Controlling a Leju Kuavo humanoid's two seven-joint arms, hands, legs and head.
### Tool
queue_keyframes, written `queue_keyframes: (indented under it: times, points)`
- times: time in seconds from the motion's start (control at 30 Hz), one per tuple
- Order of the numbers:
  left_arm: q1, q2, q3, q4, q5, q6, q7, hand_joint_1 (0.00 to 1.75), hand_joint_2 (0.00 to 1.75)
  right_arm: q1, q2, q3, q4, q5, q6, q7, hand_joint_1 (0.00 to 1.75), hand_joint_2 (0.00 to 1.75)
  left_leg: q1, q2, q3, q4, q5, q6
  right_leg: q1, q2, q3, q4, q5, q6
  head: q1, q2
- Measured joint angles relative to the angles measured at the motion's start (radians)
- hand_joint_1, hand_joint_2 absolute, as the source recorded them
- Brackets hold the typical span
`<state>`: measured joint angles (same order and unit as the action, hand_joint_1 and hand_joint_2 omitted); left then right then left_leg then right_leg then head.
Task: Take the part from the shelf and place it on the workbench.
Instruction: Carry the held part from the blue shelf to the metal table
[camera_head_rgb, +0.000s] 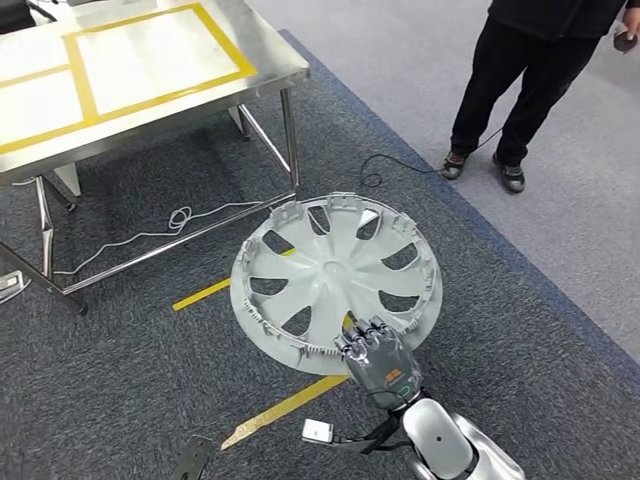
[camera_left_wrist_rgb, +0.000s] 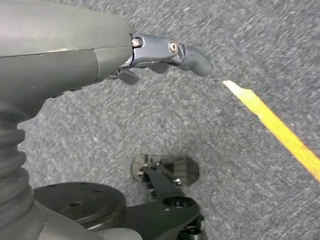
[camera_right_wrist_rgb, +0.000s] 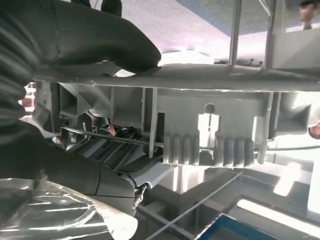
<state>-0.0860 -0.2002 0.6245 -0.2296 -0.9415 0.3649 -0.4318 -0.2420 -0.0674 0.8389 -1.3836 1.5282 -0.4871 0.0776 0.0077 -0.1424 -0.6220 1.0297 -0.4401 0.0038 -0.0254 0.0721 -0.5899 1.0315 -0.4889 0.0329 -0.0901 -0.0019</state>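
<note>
Right hand grips the near rim of the hubcap, fingers curled over the edge; the right wrist view shows the thumb against the rim. The hubcap is held out flat above the grey carpet, inner side up, clear of the workbench, which stands ahead to the left with yellow tape marking its steel top. Left hand hangs over the carpet, holding nothing, fingers extended. A person stands beyond, at right.
</note>
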Motion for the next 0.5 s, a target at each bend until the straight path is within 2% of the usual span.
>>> queue_keyframes:
  times: [0.03,0.07,0.1,0.17,0.2,0.23,0.27,0.3,0.33,0.37,0.4,0.47,0.5]
  points:
    - [0.003,0.001,0.0,0.0,0.0,0.0,0.0,0.0,1.75,-0.001,0.0,0.0,0.0,0.0,0.0,0.0,1.54,1.75,0.0,0.001,0.0,0.001,-0.002,-0.005,0.0,-0.012,0.004,-0.003,0.0,-0.006,0.0,0.0]
    - [0.004,0.001,0.0,0.0,0.0,0.001,0.0,0.0,1.75,-0.001,0.001,0.0,0.0,0.0,0.001,0.0,1.54,1.75,-0.002,0.018,-0.004,0.01,-0.009,-0.01,-0.001,-0.024,0.009,-0.007,0.001,-0.012,-0.004,0.0]
    - [0.004,0.002,0.0,0.0,0.0,0.001,0.0,0.0,1.75,-0.001,0.001,0.0,0.0,0.0,0.001,0.0,1.54,1.75,-0.005,0.044,-0.015,0.035,-0.024,-0.014,-0.003,-0.039,0.014,-0.011,0.0,-0.019,-0.008,0.0]
    - [0.0,0.001,0.0,0.0,0.0,0.002,0.0,0.0,1.75,0.0,0.001,0.0,0.0,0.001,0.001,0.0,1.54,1.75,-0.006,0.107,-0.069,0.147,-0.077,-0.02,0.0,-0.069,0.021,-0.014,-0.004,-0.027,-0.015,0.0]
    - [-0.001,0.001,0.0,0.0,0.0,0.002,0.0,0.0,1.75,0.0,0.001,0.0,0.001,0.002,0.001,0.0,1.54,1.75,-0.004,0.123,-0.104,0.216,-0.104,-0.022,0.002,-0.085,0.024,-0.014,-0.007,-0.029,-0.016,0.0]
    - [-0.001,0.002,0.0,0.0,0.0,0.002,0.0,0.0,1.75,0.001,0.001,0.0,0.001,0.002,0.001,0.0,1.54,1.75,-0.003,0.131,-0.129,0.268,-0.117,-0.023,0.003,-0.101,0.027,-0.014,-0.011,-0.03,-0.016,0.0]
    - [0.001,0.002,0.0,0.0,0.0,0.002,0.0,0.0,1.75,0.001,0.001,0.0,0.001,0.002,0.001,0.0,1.54,1.75,-0.003,0.135,-0.139,0.284,-0.111,-0.023,0.004,-0.115,0.031,-0.014,-0.015,-0.031,-0.016,0.0]
    - [0.003,0.002,0.0,0.0,0.0,0.002,0.0,0.0,1.75,0.001,0.001,0.0,0.001,0.001,0.001,0.0,1.54,1.75,-0.003,0.137,-0.127,0.259,-0.085,-0.02,0.005,-0.128,0.035,-0.013,-0.019,-0.03,-0.017,0.0]
    - [0.004,0.002,0.0,0.0,0.0,0.002,0.0,0.0,1.75,0.001,0.001,0.0,0.001,0.001,0.002,0.0,1.54,1.75,-0.004,0.144,-0.099,0.201,-0.047,-0.016,0.006,-0.14,0.041,-0.013,-0.023,-0.028,-0.017,0.0]
    - [0.004,0.003,0.0,0.0,0.0,0.002,0.0,0.0,1.75,0.0,0.001,0.0,0.001,0.001,0.002,0.0,1.54,1.75,-0.008,0.164,-0.065,0.131,-0.014,-0.01,0.006,-0.151,0.047,-0.014,-0.027,-0.026,-0.017,0.0]
    - [0.003,0.003,0.0,0.0,0.0,0.002,0.0,0.0,1.75,-0.001,0.001,0.0,0.0,0.001,0.002,0.0,1.54,1.75,-0.015,0.186,-0.035,0.071,0.006,-0.003,0.009,-0.16,0.051,-0.014,-0.032,-0.022,-0.017,0.0]
    - [-0.001,0.003,0.0,0.0,0.0,0.002,0.0,0.0,1.75,-0.002,0.001,0.0,0.0,0.001,0.001,0.0,1.54,1.75,-0.027,0.216,-0.009,0.01,0.01,0.01,0.015,-0.179,0.055,-0.014,-0.039,-0.012,-0.016,0.0]
    - [-0.002,0.003,0.0,0.0,0.0,0.001,0.0,0.0,1.75,-0.002,0.001,0.0,0.0,0.001,0.001,0.0,1.54,1.75,-0.03,0.21,-0.009,0.005,0.005,0.014,0.017,-0.191,0.057,-0.015,-0.042,-0.006,-0.015,0.0]
